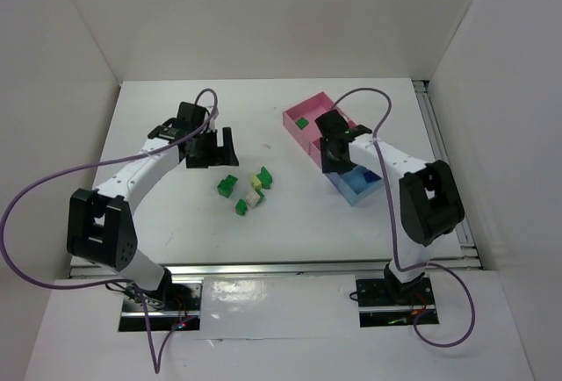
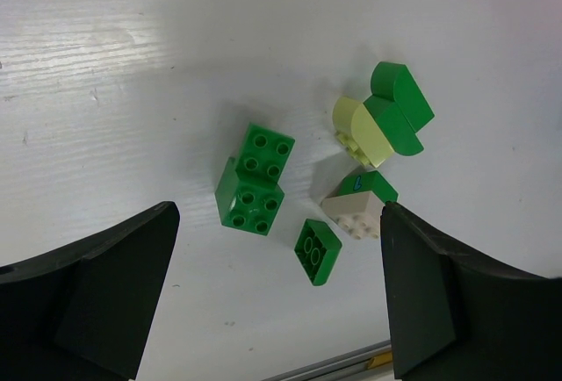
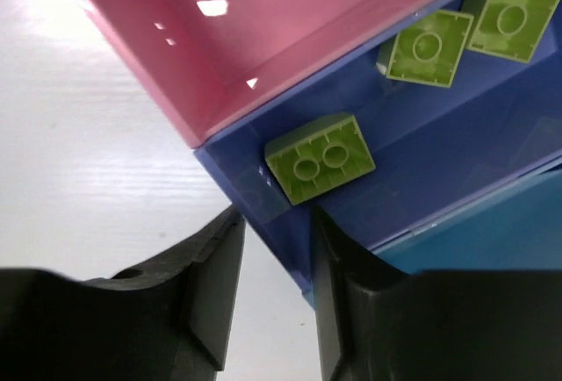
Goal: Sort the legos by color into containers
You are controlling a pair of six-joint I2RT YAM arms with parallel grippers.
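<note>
Several loose legos lie mid-table: a dark green stepped brick (image 1: 228,185) (image 2: 253,179), a small dark green one on its back (image 1: 241,208) (image 2: 318,251), a cream-white one (image 1: 255,197) (image 2: 356,214) joined to a green piece, and a pale yellow-green one (image 2: 358,132) against a rounded dark green one (image 1: 262,176) (image 2: 399,107). My left gripper (image 1: 211,154) (image 2: 279,214) is open and empty, above and just behind them. My right gripper (image 1: 338,163) (image 3: 275,223) is narrowly open and empty over the near corner of the dark blue container (image 3: 421,144), which holds three yellow-green legos (image 3: 320,157).
The joined containers run from a pink box (image 1: 309,111) (image 3: 290,12) with one green brick (image 1: 302,122) at the back to a light-blue box (image 1: 360,186) (image 3: 492,232) nearest me. A metal rail (image 1: 448,170) edges the table's right side. White walls enclose the table.
</note>
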